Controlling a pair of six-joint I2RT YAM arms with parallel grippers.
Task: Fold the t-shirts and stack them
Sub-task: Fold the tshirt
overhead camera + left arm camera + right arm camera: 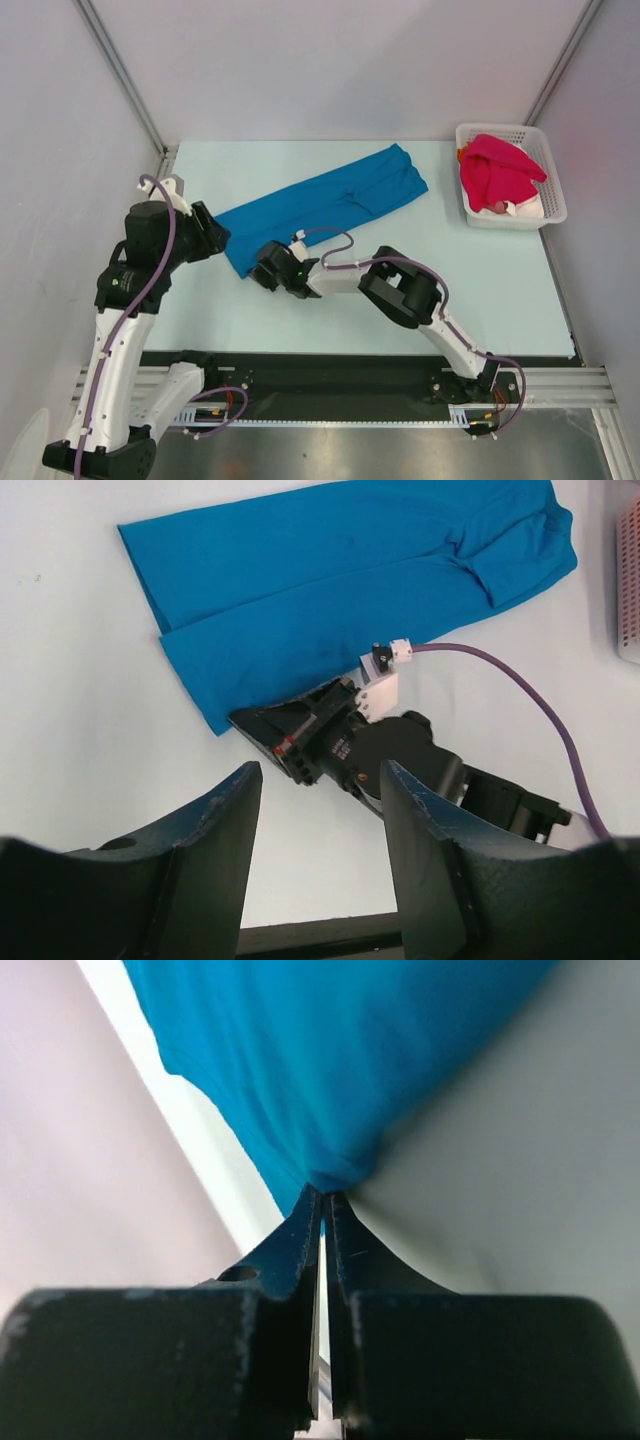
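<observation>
A bright blue t-shirt (330,198) lies folded lengthwise in a long strip across the table, from near left to far right; it also shows in the left wrist view (330,590). My right gripper (262,262) is shut on the strip's near left corner, and in the right wrist view its jaws (325,1200) pinch the blue cloth (330,1060). My left gripper (213,233) is open and empty, just left of that end of the strip, raised above the table (318,780). A crimson-pink t-shirt (498,170) sits in the basket over a white one (522,208).
The white lattice basket (535,140) stands at the far right corner; a bit of orange cloth (462,153) shows at its left rim. The right arm (405,285) stretches leftwards across the near middle of the table. Grey walls enclose the table.
</observation>
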